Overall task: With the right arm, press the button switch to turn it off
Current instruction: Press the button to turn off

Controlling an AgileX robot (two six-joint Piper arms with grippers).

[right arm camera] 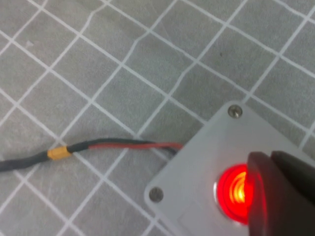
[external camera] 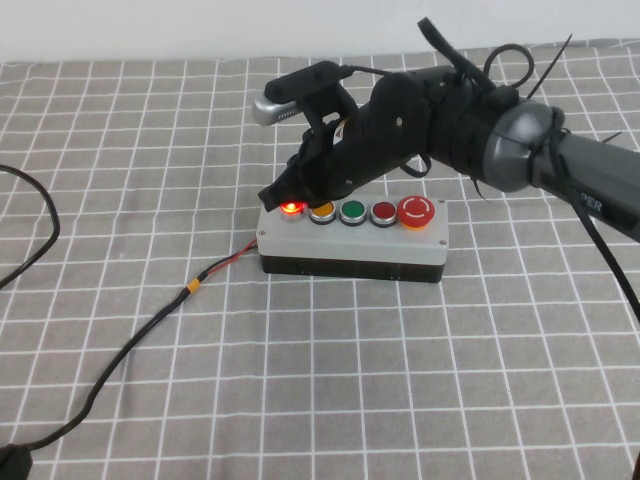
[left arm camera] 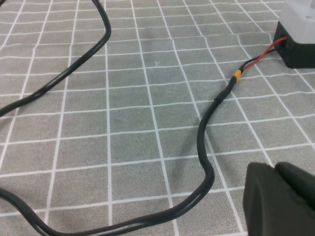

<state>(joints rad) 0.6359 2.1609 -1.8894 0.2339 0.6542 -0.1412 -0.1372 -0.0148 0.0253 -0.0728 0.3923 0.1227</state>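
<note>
Five round buttons sit in a row on the grey plastic switch box with a black base (external camera: 352,243), which rests on the grey-and-white checked tablecloth (external camera: 400,380) near the middle of the table; the small bright-red button switch in its silver collar (external camera: 292,209) is the one at the box's left end, and it glows red; beside it run an orange button (external camera: 322,211), a green button (external camera: 352,211), a darker red button (external camera: 383,212) and a large red mushroom button with white arrows (external camera: 417,211); the bulky black right arm wrapped in cables and zip ties (external camera: 480,140) reaches in from the right, and the right gripper (external camera: 281,192) has its black fingers drawn together with nothing between them, the tip at the glowing button's edge; whether it touches the cap cannot be told; a black cable with a yellow band and red wire (external camera: 190,288) leaves the box's left end; the left gripper (left arm camera: 278,199) hangs above the cloth, well apart from the box, and I cannot tell how its fingers stand.
</note>
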